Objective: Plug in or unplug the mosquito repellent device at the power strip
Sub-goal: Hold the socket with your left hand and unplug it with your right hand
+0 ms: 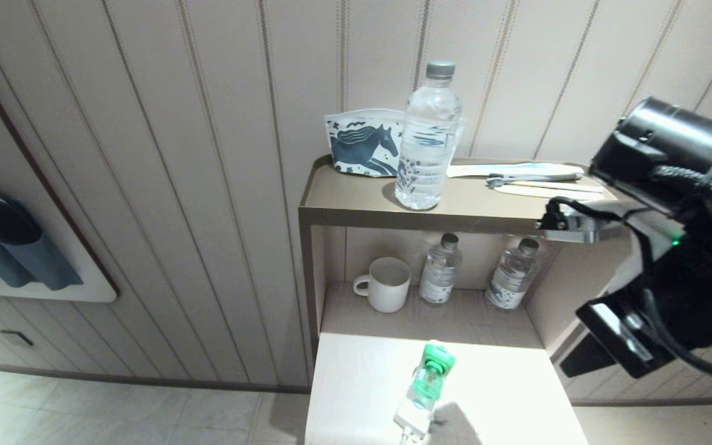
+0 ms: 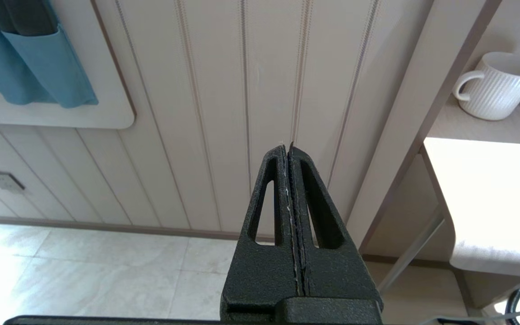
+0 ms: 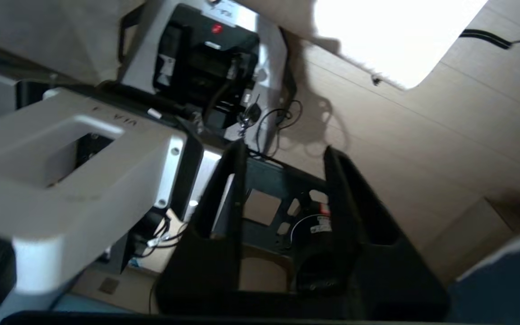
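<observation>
The mosquito repellent device [image 1: 430, 374], with its green top and translucent green bottle, sits on the end of the white power strip [image 1: 413, 421] on the bright white table [image 1: 504, 395]. Its prongs are hidden. The strip's cord is cut off by the bottom of the head view. My right arm [image 1: 671, 185] is raised at the right, well above and to the right of the device. In the right wrist view the right gripper [image 3: 285, 149] is open and empty, facing my own base and the floor. My left gripper [image 2: 288, 146] is shut, parked facing the wall panel left of the table.
A white ribbed mug [image 1: 387, 283] and two small water bottles [image 1: 439, 269] [image 1: 512, 274] stand on the low shelf behind the table. On the upper shelf [image 1: 343, 207] are a tall water bottle [image 1: 427, 136], a horse-print pouch [image 1: 362, 145] and a toothbrush [image 1: 532, 179].
</observation>
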